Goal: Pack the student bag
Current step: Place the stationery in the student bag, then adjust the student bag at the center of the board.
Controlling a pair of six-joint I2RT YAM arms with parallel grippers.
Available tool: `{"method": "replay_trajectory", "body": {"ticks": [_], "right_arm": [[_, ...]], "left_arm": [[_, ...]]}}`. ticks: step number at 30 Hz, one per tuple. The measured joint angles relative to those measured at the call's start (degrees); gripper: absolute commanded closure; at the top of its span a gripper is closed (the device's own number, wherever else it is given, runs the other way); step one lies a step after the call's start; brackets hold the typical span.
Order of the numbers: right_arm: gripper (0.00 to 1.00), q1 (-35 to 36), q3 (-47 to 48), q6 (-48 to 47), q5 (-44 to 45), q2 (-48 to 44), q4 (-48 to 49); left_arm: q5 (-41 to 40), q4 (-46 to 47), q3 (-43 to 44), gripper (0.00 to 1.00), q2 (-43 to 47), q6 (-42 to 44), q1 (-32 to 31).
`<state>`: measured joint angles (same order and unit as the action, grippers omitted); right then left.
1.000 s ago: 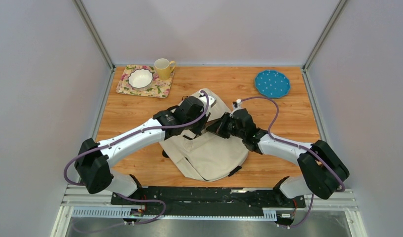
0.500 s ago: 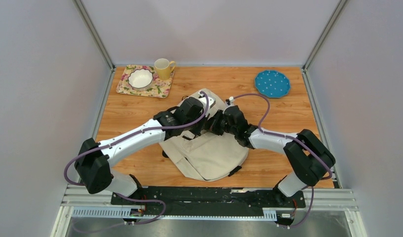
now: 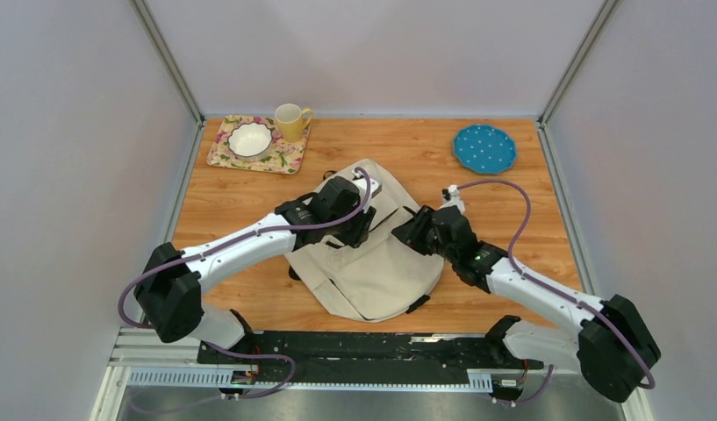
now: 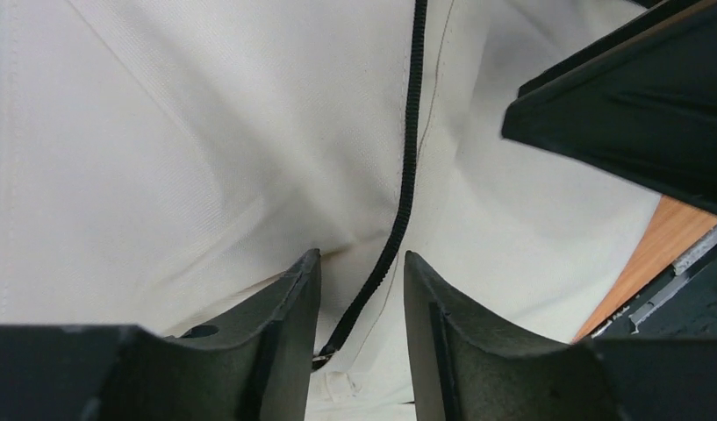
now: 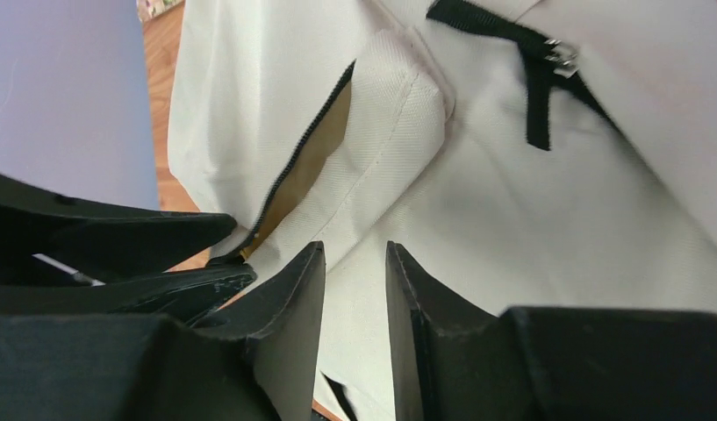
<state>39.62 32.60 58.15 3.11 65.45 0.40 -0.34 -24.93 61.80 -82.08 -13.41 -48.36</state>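
Top view: tray (image 3: 284, 160) with bowl (image 3: 249, 138) and mug (image 3: 290, 122) at the desk's (image 3: 512, 206) far-left corner. Bag (image 3: 372, 276) mid-desk, nearer the front edge. Plate (image 3: 484, 147) far right. Both arms meet over the bag's far half; finger gaps hidden under the wrists here.

Left wrist view only: left gripper (image 4: 362, 256) fingers apart, black zip (image 4: 405, 175) running into the gap, not pinched.

Right wrist view only: right gripper (image 5: 354, 247) fingers parted by a narrow gap, nothing between. Zip slot (image 5: 306, 167) gapes, tan lining inside; black strap (image 5: 539, 88) with buckle beyond.

Room: bare wood left of the bag, right of it up to the plate, and along the far edge between mug and plate. Bag's near hem sits close to the front edge.
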Motion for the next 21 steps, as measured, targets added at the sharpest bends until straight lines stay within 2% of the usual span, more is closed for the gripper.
{"method": "replay_trajectory", "body": {"ticks": [8, 14, 21], "right_arm": [[0.64, -0.04, 0.24, -3.63, 4.02, -9.2, -8.63], [0.64, -0.04, 2.05, -5.09, 2.58, -9.55, -11.08], [0.64, -0.04, 2.54, -5.38, 0.5, -9.18, -11.08]], "left_arm": [[4.68, 3.28, -4.15, 0.43, -1.18, 0.28, 0.17], [5.42, 6.03, -8.44, 0.41, 1.95, 1.2, 0.17], [7.52, 6.34, -9.29, 0.39, 3.45, 2.32, 0.26]]}}
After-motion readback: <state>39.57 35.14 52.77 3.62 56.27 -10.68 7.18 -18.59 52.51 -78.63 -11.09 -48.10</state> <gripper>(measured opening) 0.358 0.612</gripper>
